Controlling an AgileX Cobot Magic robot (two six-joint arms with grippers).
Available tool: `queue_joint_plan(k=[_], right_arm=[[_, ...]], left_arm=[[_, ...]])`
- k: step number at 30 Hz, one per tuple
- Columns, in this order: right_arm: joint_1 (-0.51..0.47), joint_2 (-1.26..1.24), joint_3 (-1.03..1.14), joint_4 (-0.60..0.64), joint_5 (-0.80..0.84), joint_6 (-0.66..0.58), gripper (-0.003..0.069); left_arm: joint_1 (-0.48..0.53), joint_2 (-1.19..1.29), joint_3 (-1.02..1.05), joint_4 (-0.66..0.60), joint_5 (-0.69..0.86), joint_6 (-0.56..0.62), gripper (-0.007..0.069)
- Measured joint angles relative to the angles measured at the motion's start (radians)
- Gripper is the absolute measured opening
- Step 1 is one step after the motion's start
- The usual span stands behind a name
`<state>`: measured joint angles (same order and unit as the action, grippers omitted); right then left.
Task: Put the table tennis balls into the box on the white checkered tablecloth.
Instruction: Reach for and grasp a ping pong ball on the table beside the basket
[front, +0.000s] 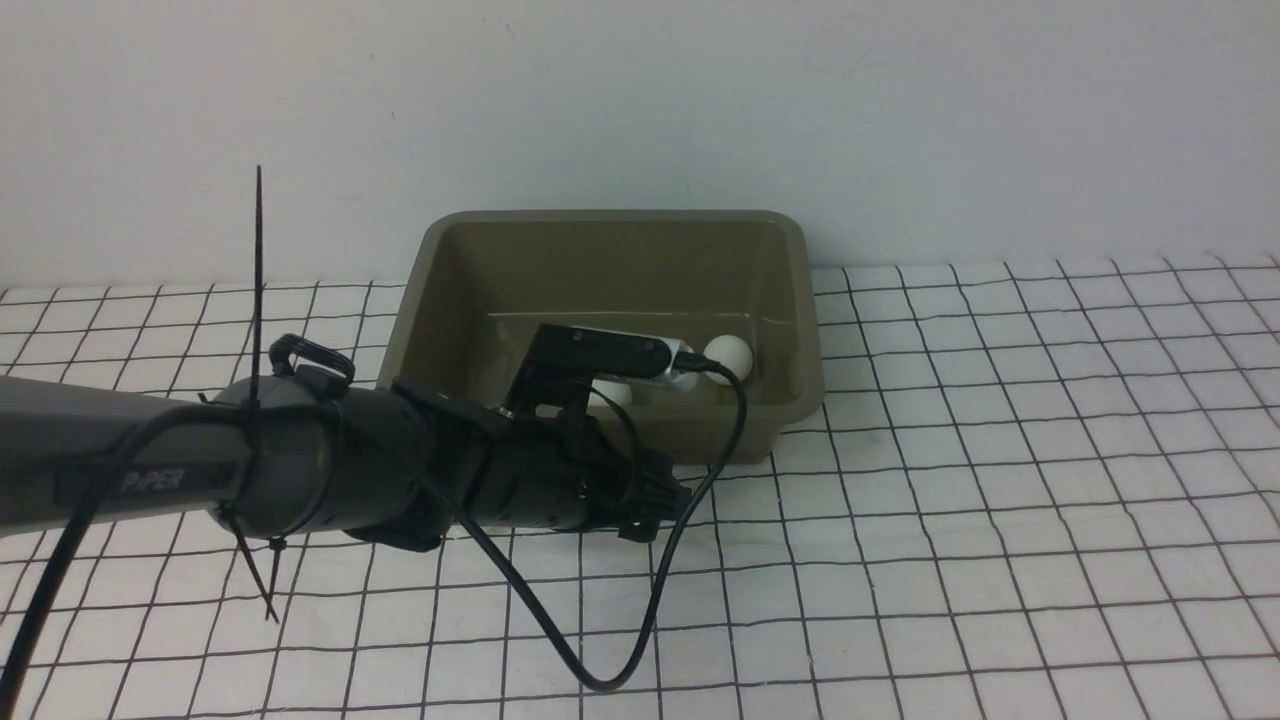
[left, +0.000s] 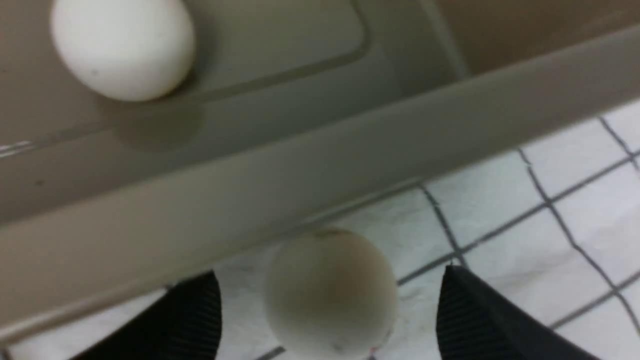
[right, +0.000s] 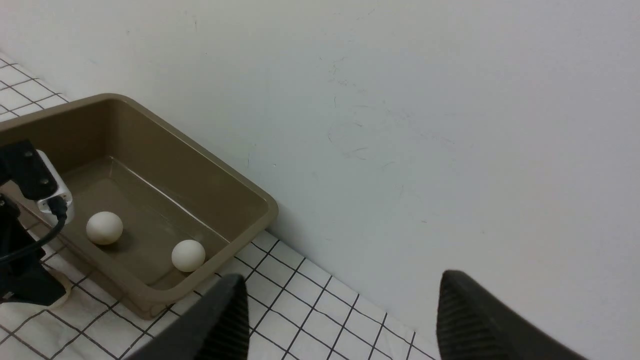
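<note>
Left fingers (left: 190, 320) spread around a ball (left: 330, 292), seemingly on the cloth (left: 550, 200), six o'clock of the box (left: 300, 175); right fingers (right: 220, 320) spread, empty.

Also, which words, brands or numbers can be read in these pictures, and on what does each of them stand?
"PiPER": pale letters on the dark link of the left arm, front view.
Table tennis ball lying outside the box: faint marks near its edge, too blurred to read.
No other text shows in any view.
</note>
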<state>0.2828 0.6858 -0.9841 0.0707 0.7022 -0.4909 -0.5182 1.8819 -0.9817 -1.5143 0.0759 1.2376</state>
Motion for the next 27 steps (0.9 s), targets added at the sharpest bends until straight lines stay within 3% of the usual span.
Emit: queue_joint_plan(k=[18, 21, 24, 27], right_arm=[[0.000, 0.000, 0.000, 0.001, 0.000, -0.006, 0.0462], [0.000, 0.000, 0.000, 0.003, 0.000, -0.007, 0.0462], [0.000, 0.000, 0.000, 0.003, 0.000, -0.007, 0.0462], [0.000, 0.000, 0.000, 0.003, 0.000, -0.008, 0.0462]], left_arm=[[0.000, 0.043, -0.019, -0.004, -0.023, 0.017, 0.0515], [0.000, 0.043, -0.019, -0.004, -0.024, 0.017, 0.0463], [0.000, 0.043, -0.019, -0.004, -0.024, 0.018, 0.0360], [0.000, 0.043, -0.020, -0.004, -0.024, 0.044, 0.0345]])
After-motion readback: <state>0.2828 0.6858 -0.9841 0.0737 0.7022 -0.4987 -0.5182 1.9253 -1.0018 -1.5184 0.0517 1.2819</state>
